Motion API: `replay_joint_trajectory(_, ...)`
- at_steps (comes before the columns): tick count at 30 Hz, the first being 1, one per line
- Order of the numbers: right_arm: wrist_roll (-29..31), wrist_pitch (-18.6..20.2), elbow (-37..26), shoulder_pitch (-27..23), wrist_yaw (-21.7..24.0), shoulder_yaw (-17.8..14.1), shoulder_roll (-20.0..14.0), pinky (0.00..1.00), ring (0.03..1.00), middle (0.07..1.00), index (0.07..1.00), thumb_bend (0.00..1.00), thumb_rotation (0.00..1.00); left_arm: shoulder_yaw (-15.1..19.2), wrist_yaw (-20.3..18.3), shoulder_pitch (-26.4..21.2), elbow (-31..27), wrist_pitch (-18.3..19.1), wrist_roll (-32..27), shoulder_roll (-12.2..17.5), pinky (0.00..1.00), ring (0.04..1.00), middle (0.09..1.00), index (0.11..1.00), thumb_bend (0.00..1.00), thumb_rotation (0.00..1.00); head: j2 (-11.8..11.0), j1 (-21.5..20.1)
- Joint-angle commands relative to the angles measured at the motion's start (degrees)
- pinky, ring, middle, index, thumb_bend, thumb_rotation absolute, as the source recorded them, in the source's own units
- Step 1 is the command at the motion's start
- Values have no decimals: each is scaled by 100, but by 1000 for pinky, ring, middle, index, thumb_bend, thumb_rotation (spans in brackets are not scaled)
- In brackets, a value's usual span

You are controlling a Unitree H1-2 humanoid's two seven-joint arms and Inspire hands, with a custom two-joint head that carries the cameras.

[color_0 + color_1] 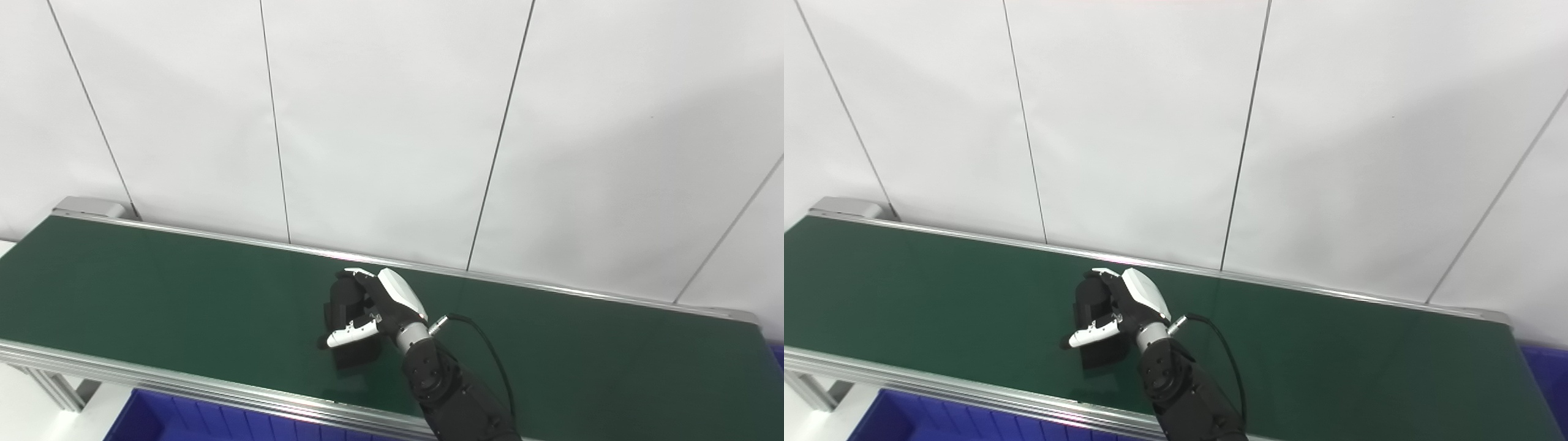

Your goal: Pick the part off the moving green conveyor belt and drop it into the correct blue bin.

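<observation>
A: Left eye view. The right hand [373, 309], entering on a black arm from the lower right, is wrapped around the part [346, 318], a dark block that sits on or just above the green belt [153, 294]; fingers curl over its far top and the white thumb lies across its near face. The left hand is not in view.

B: So the part is gripped?

A: The hand is closed on it, though whether the part has cleared the belt cannot be told. Relative to the belt, the part lies near the middle, closer to the near rail [184, 383] than to the far one.

B: What could go wrong from here?

A: Three hazards, as judgements. The part looks smooth and hard-edged, so a shallow hold could let it twist or slip out as it rises. A moving belt would drag on its underside and tilt it in the fingers. And the blue bin [184, 422] sits just below the near rail, so a low carry could knock the part against that metal edge.

B: Materials and shapes?

A: The belt is matte dark green, flat, faintly reflective. Its rails are ribbed, silvery aluminium. The bin is glossy blue plastic with a ridged wall. The part is black, boxy with a rounded upper portion. The hand has a glossy white shell over black fingers.
</observation>
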Motion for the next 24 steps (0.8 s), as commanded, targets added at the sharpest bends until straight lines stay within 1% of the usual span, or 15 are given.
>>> replay_joint_trajectory(1,-50,-423,230,-355,-224,20,174,688,772,816,813,716,80,-8,123,15,-209,-226,52,15,598,713,762,773,956,270,7,3)
replay_joint_trajectory(2,-40,-518,414,-399,-316,8,188,686,772,818,803,695,62,-2,122,28,-234,-226,80,18,600,713,761,776,955,269,23,3)
replay_joint_trajectory(3,-29,-593,549,-433,-384,-2,199,658,741,794,783,652,25,2,122,37,-250,-225,98,20,607,715,763,778,954,271,23,3)
replay_joint_trajectory(4,-29,-687,707,-461,-518,-13,215,648,730,786,776,637,12,21,93,55,-266,-225,107,19,609,716,764,779,954,272,36,-2)
replay_joint_trajectory(5,-30,-755,823,-481,-626,-19,229,575,639,613,745,584,5,38,66,69,-280,-225,109,19,625,725,770,783,953,282,45,-13)
replay_joint_trajectory(6,-30,-804,908,-500,-702,-21,240,537,595,543,730,561,1,49,46,78,-287,-225,107,18,631,729,773,784,953,287,45,-13)
replay_joint_trajectory(7,-75,-820,965,-504,-784,15,234,516,574,514,713,550,0,60,47,85,-292,-225,110,14,630,728,771,784,954,288,45,-13)
replay_joint_trajectory(10,-162,-846,1068,-496,-975,77,219,506,554,496,684,544,0,80,56,97,-295,-225,136,0,634,730,769,784,955,289,45,-13)
replay_joint_trajectory(11,-179,-841,1084,-482,-1036,78,215,508,549,494,678,545,0,86,51,100,-301,-224,131,-2,638,732,770,785,955,289,77,-19)
replay_joint_trajectory(12,-190,-838,1098,-474,-1078,80,212,509,477,521,668,531,0,91,46,102,-305,-224,127,-4,639,731,768,786,955,288,77,-19)
replay_joint_trajectory(14,-219,-845,1107,-445,-1169,97,197,508,440,534,660,524,0,109,29,107,-311,-223,116,-6,642,732,767,785,957,288,83,-35)
replay_joint_trajectory(19,-244,-893,1076,-342,-1364,93,153,507,430,531,650,525,0,90,60,72,-299,-225,157,27,640,731,767,786,955,290,84,-47)
replay_joint_trajectory(22,-213,-1010,1015,-258,-1487,62,123,579,443,512,640,528,0,90,66,50,-281,-225,165,45,642,730,767,788,955,292,78,-69)
replay_joint_trajectory(23,-194,-1039,978,-225,-1516,44,112,578,442,512,637,528,0,89,64,43,-275,-225,159,52,636,727,767,789,953,287,78,-69)
replay_joint_trajectory(24,-170,-1061,944,-196,-1533,22,104,550,438,517,634,525,0,102,55,42,-273,-224,165,54,648,734,769,790,952,282,77,-75)
